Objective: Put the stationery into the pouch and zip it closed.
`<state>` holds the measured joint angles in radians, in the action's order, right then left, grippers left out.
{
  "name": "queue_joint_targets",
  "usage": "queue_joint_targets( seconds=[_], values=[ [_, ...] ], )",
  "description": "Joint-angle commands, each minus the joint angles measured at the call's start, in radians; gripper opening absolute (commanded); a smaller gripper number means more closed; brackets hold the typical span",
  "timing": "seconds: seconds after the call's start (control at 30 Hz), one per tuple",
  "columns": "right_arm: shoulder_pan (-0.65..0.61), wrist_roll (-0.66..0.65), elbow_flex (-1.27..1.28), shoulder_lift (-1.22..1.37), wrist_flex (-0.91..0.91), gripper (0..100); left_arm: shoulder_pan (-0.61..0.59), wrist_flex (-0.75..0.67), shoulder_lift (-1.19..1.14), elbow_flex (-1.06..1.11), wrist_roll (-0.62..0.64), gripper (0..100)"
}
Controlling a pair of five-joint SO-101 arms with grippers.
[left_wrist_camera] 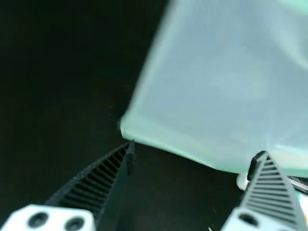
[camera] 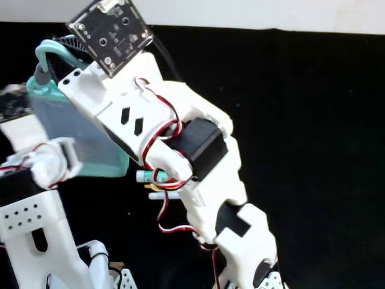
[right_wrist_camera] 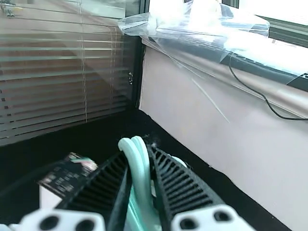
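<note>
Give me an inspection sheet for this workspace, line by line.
Surface: black table.
Job's things: teal pouch held by its loop; pens lying on the table beside it.
Clutter: nothing seen.
Hands: right hand shut on the loop; left hand open at the pouch's lower edge.
Cables: red and white wires on the right arm; black cable along the pale wall.
Surroundings: window blinds, clear plastic sheet.

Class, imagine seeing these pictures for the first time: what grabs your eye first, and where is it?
The teal pouch, upper left in the high view, stands out: the right pincer is shut on its loop. The left pincer gapes open at the pouch's lower edge. A few pens lie on the black table under the right arm.
</note>
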<state>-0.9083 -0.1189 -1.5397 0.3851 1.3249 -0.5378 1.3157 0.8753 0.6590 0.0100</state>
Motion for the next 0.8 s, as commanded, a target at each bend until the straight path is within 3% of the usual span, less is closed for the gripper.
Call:
queue_joint_targets(
  seconds=[0.0,0.33,0.77],
  values=[
    [-0.005,-0.012,-0.036,-0.002,-0.012,1.1,-0.058,-0.018,-0.001,-0.044,0.006,37],
    [-0.005,-0.009,-0.036,-0.002,-0.010,0.9,-0.110,0.057,-0.001,-0.315,0.008,37],
    [-0.018,-0.009,-0.035,-0.002,-0.010,0.9,-0.113,0.081,-0.005,-0.498,0.005,37]
  ],
)
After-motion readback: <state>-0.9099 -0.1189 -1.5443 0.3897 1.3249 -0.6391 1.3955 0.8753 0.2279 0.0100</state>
